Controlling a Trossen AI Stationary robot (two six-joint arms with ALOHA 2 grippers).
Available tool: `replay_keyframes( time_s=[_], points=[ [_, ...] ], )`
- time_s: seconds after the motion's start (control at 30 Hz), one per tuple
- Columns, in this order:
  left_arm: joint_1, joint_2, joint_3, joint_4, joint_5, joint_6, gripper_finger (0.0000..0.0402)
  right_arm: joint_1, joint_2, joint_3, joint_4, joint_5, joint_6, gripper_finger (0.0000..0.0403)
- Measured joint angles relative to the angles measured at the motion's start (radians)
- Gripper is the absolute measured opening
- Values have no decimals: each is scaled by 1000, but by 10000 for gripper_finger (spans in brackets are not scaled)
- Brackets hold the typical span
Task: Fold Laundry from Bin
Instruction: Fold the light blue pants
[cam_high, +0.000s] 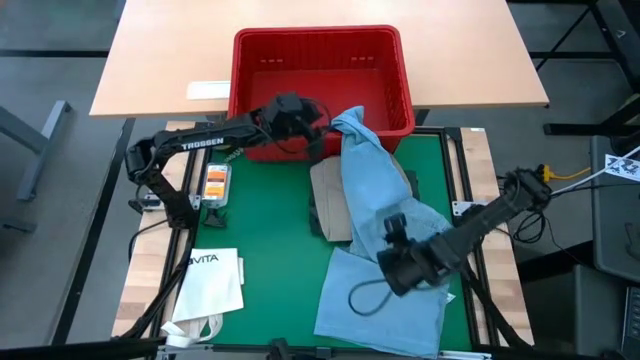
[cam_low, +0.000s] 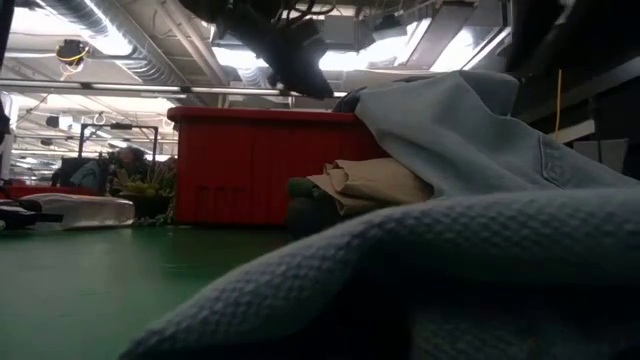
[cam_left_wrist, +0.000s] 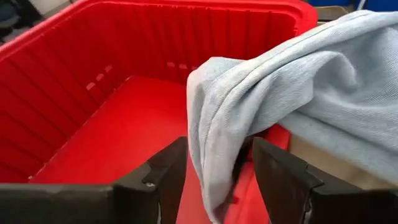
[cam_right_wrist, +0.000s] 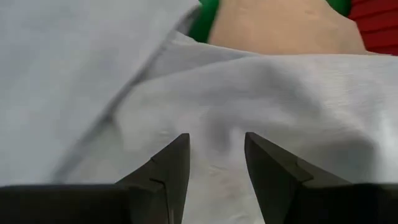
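Observation:
A light blue garment lies lengthwise on the green mat. Its far end is draped over the near right corner of the red bin, and its middle lies over a khaki garment. My left gripper stands open at that corner of the bin, with the draped end hanging between its fingers. My right gripper is open above the garment's middle, and nothing is between its fingers. In the high view the left gripper is over the bin's near wall, and the right gripper is over the mat's right half. My left gripper has the garment's hanging end between its open fingers, which come level from the table's left over the bin's near rim. Whether the fingers touch the cloth I cannot tell. The cloth rests on the bin's rim and hangs slack.
The bin's floor is bare red plastic. A dark garment shows under the khaki one. A white paper bag printed "VITA" lies near the mat's left front corner, with small items at the left edge.

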Motion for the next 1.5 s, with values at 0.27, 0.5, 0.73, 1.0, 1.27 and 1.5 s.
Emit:
replay_keyframes(
  time_s=[0.27,0.5,0.73,1.0,1.27,1.5],
  points=[
    [70,37,0,5,188,38,177,-178,0,0,13,-1,-210,156],
    [71,104,2,74,128,111,177,-282,0,0,50,-4,-358,156],
    [73,106,0,125,144,189,144,-317,0,0,50,-4,-380,156],
    [70,103,41,124,114,216,10,-315,1,60,4,128,-380,156],
    [49,100,334,-123,114,216,4,-315,-1,315,-118,339,-379,156],
    [4,98,615,-480,115,182,3,-316,-1,505,-135,607,-378,156]
  ],
)
